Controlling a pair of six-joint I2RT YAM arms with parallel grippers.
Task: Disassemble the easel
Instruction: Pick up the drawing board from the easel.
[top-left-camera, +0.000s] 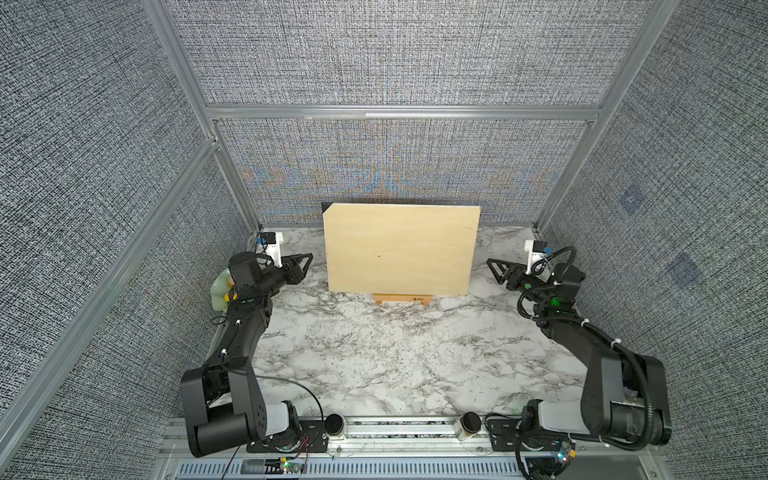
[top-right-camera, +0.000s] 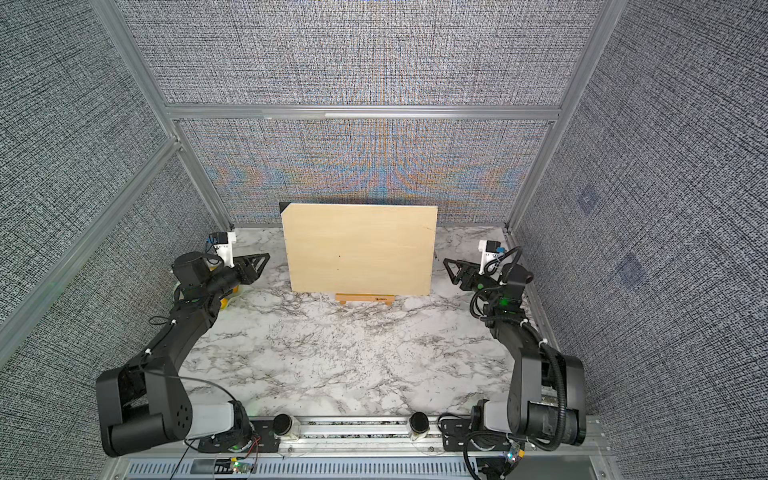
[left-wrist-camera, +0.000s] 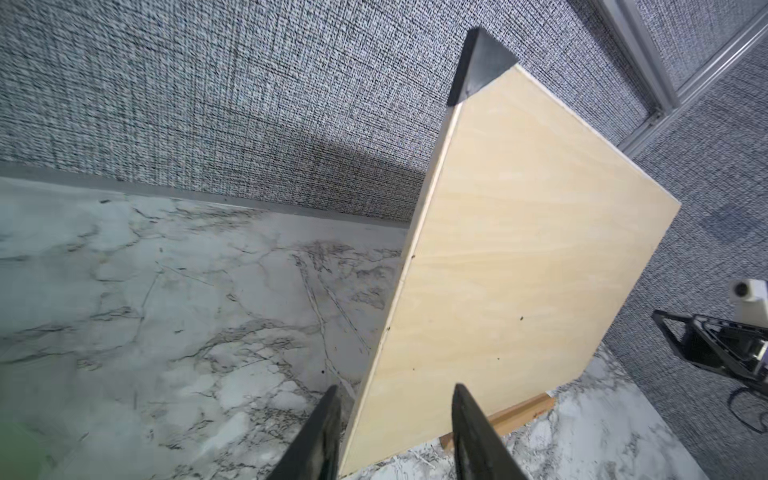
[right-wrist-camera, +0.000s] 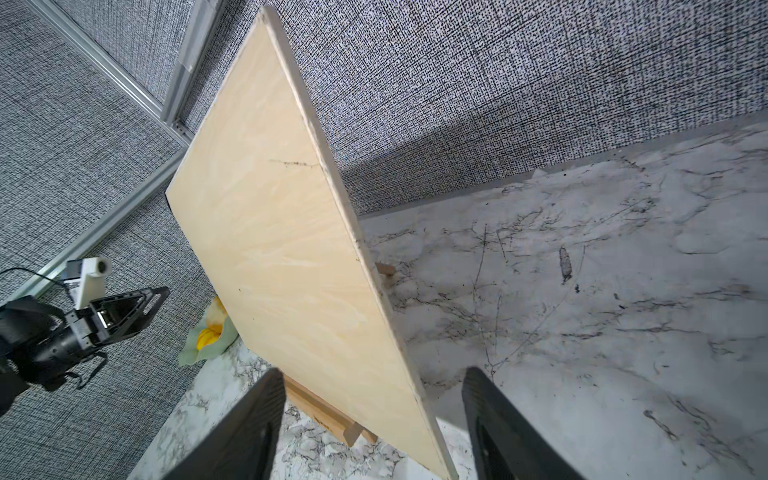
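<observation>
The easel (top-left-camera: 402, 298) (top-right-camera: 365, 298) is mostly hidden behind a large pale plywood board (top-left-camera: 399, 249) that leans on it. Only its orange-brown ledge bar with a small dark logo shows under the board's lower edge, also in the left wrist view (left-wrist-camera: 515, 413) and the right wrist view (right-wrist-camera: 328, 415). My left gripper (top-left-camera: 305, 262) (left-wrist-camera: 395, 388) hovers open just off the board's left edge, not touching it. On the opposite side my right gripper (top-left-camera: 492, 266) (right-wrist-camera: 373, 370) is open too, a short gap from the board's right edge. Nothing is held.
A pale green and yellow object (top-left-camera: 220, 291) (right-wrist-camera: 208, 336) lies at the table's left edge under my left arm. White camera mounts (top-left-camera: 270, 243) (top-left-camera: 536, 249) sit in the back corners. Fabric walls enclose the marble table (top-left-camera: 374, 353). Two black knobs (top-left-camera: 334, 424) stand on the front rail.
</observation>
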